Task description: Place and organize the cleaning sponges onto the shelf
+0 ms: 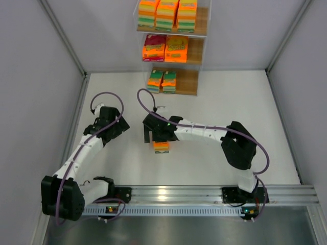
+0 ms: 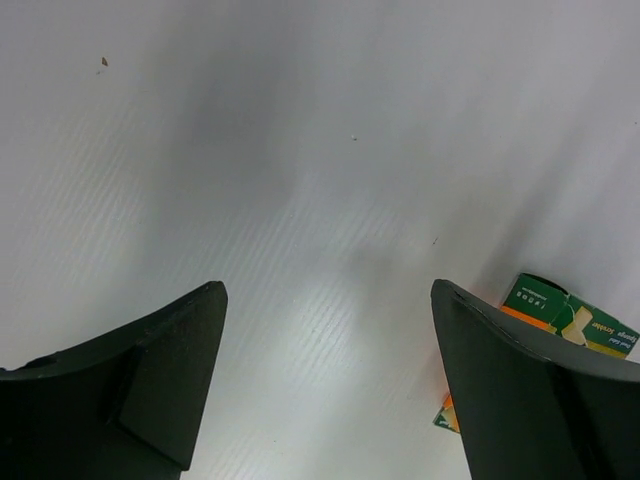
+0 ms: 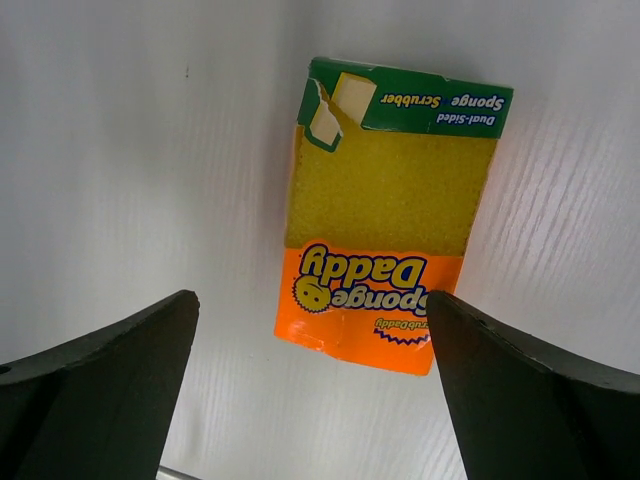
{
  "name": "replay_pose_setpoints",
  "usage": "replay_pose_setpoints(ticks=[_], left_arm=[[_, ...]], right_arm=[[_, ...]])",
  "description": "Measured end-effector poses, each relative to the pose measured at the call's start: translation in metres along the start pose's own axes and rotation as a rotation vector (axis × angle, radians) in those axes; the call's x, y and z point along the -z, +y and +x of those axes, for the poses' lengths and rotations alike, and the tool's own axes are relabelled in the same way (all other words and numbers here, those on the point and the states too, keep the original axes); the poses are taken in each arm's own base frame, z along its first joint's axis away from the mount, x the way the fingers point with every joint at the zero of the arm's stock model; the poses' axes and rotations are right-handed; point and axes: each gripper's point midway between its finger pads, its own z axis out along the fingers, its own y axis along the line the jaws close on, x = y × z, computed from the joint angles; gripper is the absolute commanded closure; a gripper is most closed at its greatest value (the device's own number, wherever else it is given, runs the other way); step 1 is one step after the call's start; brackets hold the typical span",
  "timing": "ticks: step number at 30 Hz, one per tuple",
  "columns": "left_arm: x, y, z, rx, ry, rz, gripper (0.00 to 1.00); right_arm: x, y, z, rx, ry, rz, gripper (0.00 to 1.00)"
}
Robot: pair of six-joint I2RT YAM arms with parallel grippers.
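Left gripper [image 2: 328,292] finger hides most of the sponge pack [image 2: 560,312]

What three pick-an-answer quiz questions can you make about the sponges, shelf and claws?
1. Where is the loose sponge pack? A on the table under the right claw; B stacked on another pack; C in the left claw.
2. How many packs lie on the shelf's middle board? A one; B two; C four.
3. How is the right claw? A shut on the pack; B open; C out of sight.
Answers: 1 A, it lies flat on the table below the claw. 2 B, a magenta pack beside a yellow pack. 3 B, its fingers stand wide apart.
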Motion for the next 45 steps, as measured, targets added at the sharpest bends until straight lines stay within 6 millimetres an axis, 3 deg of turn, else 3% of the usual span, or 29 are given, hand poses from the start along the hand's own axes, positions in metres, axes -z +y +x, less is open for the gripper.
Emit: replay_pose_setpoints(ticks=[5,12,24,30,33,36,37,39,45], left_arm=[[0.003,0.007,0.003,0.003,-0.002,-0.012,0.11],[0.003,0.012,0.007,-0.003,0.01,-0.027,0.1],[0.003,0.014,0.005,-0.019,0.008,-0.032,0.1],[0.002,0.016,0.005,-0.016,0.007,-0.036,0.09],[0.001,0.018,0.007,-0.016,0.011,-0.041,0.09],[0.0,0.021,0.009,-0.018,0.018,-0.049,0.08],[0.0,0.022,0.01,-0.019,0.019,-0.051,0.08],[0.0,0.023,0.009,-0.021,0.017,-0.056,0.08],[-0.002,0.028,0.006,-0.027,0.014,-0.071,0.08]], right_arm=[[-0.005,-0.007,0.0,0.019,0.017,0.075,0.0],[0.002,-0.023,0.002,0.028,0.015,0.138,0.01],[-0.001,-0.026,0.004,0.034,0.017,0.153,0.01],[-0.011,-0.031,0.017,0.043,0.052,0.164,0.01],[-0.015,-0.036,0.024,0.05,0.067,0.175,0.17],[-0.02,-0.035,0.025,0.053,0.065,0.178,0.4],[-0.021,-0.035,0.025,0.053,0.062,0.179,0.52],[-0.021,-0.034,0.023,0.057,0.055,0.175,0.62],[-0.026,-0.046,0.008,0.031,0.022,0.188,0.63]])
